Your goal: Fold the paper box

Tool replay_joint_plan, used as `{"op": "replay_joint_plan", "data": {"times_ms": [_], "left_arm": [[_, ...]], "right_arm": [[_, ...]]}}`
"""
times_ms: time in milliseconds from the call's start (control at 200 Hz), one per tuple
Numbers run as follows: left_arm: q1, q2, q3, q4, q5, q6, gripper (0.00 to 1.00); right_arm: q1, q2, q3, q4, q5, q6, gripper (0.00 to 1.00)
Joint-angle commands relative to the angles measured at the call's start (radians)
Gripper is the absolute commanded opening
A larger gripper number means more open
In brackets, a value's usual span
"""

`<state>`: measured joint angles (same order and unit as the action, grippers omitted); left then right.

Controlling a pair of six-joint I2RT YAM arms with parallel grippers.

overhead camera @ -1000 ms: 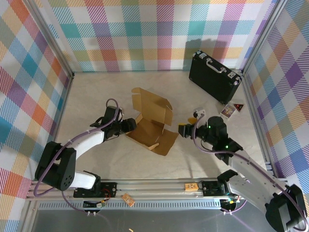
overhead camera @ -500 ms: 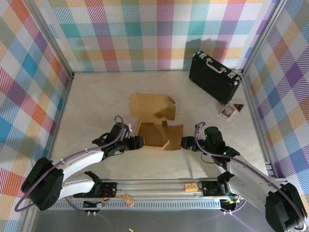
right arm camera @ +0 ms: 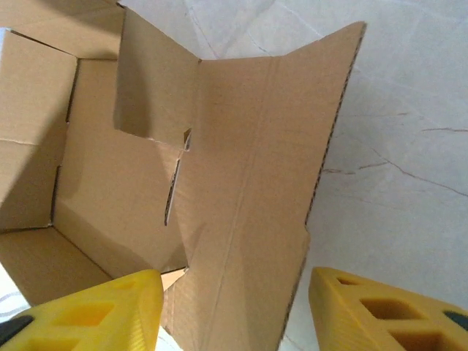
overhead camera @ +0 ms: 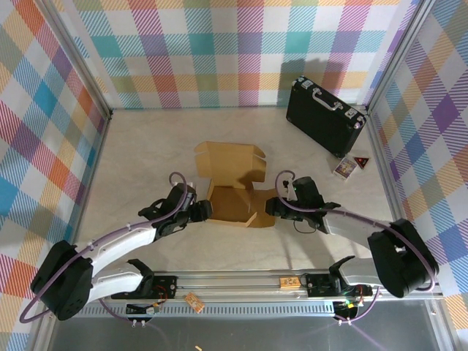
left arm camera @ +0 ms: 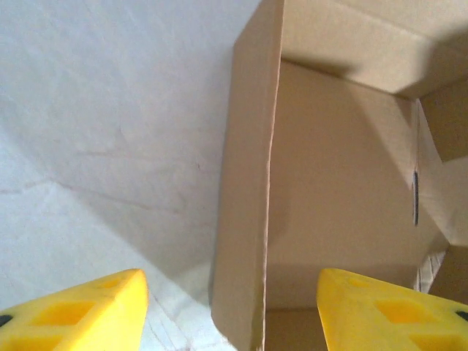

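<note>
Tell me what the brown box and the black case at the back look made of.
Paper box: corrugated cardboard, matte brown; fluting shows along its cut edge in the right wrist view. Black case: probably hard plastic or coated board with metal-looking silver trim and handle; too small to be sure.

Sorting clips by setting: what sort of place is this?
Probably a robot test cell: plaid backdrop walls, metal frame, mounting rail along the table edge, paper box as workpiece.

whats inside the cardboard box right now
The plain brown corrugated cardboard box holds nothing that shows: just its bare floor and walls, one with a narrow slot. Whatever lies behind the folded-in side flap is covered.
</note>
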<state>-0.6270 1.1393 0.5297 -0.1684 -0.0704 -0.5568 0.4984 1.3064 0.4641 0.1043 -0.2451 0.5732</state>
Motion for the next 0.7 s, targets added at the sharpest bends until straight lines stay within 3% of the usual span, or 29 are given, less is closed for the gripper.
{"op": "replay_joint_plan", "data": {"times_ms": [0, 120, 695], "left_arm": [[-0.005, 0.05, 0.028, 0.056, -0.026, 0.043, 0.62], [-0.006, 0.124, 0.037, 0.129, 0.064, 0.047, 0.59], [-0.038, 0.172, 0.019, 0.224, 0.205, -0.021, 0.51]], "right_arm": [[0.005, 0.019, 0.029, 0.069, -0.052, 0.025, 0.53], [0.016, 0.019, 0.042, 0.076, -0.051, 0.022, 0.52], [0.109, 0.071, 0.08, 0.185, -0.096, 0.008, 0.5]]}}
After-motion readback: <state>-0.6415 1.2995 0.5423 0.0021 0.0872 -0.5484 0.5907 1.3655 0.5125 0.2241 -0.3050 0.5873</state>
